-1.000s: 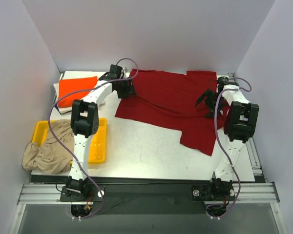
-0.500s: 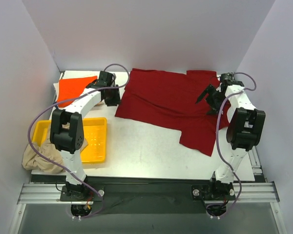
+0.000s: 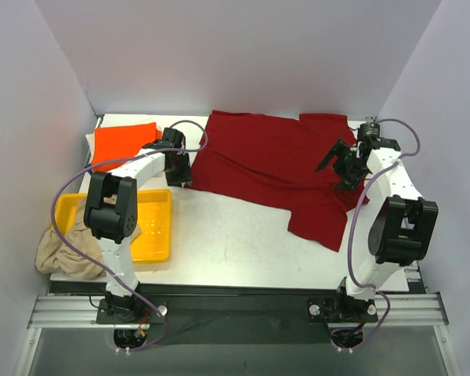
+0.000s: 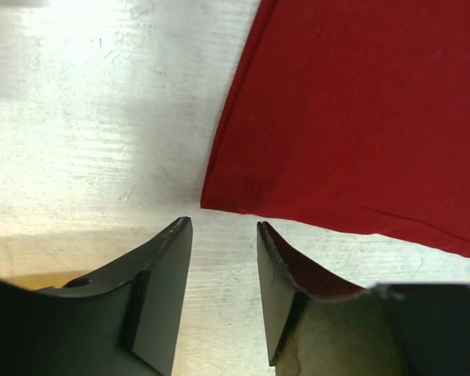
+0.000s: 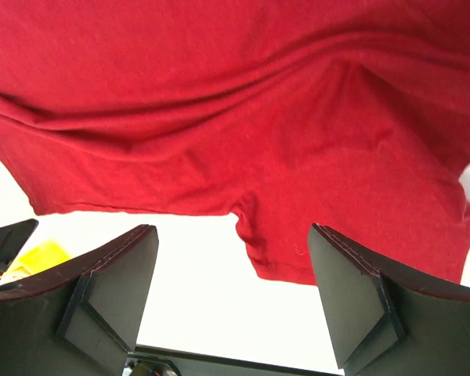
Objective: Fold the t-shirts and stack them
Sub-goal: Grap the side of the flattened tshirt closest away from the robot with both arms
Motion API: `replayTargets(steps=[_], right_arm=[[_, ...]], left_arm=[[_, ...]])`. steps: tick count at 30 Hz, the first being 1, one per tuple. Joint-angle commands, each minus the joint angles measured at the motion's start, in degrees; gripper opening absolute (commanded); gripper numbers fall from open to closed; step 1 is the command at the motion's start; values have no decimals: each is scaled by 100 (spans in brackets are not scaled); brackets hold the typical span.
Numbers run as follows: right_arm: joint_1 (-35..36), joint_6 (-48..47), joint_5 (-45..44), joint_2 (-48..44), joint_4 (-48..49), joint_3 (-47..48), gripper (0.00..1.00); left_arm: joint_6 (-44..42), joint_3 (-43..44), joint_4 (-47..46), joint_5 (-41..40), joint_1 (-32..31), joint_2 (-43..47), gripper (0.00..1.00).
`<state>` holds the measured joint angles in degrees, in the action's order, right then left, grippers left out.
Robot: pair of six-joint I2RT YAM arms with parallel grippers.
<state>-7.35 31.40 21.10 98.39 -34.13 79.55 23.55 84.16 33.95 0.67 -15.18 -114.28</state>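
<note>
The left fingers [image 4: 172,251] stand slightly apart, holding nothing, over bare counter [image 3: 235,243] just beside the red shirt's [image 3: 266,164] near-left corner. The right fingers [image 5: 113,274] are spread wide and empty above that shirt's right side. The red shirt lies spread flat along the far edge and is not yet folded. An orange shirt [image 3: 121,143] sits folded at the far-left corner. A beige shirt [image 3: 66,251] lies crumpled over the tray [image 3: 157,227] near the near-left corner. I judge the task under halfway.
</note>
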Motion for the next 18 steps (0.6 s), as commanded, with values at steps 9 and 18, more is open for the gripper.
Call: replayTargets(steps=[9,18], right_arm=[[-3,-178,-1,-908,-208,-835,79],[-20,-195,8,-1410,-234,-1441,79]], left_arm=[[27,-233,-477,-75,50,-95,52],[71,-286,-785,-93,41,-262,51]])
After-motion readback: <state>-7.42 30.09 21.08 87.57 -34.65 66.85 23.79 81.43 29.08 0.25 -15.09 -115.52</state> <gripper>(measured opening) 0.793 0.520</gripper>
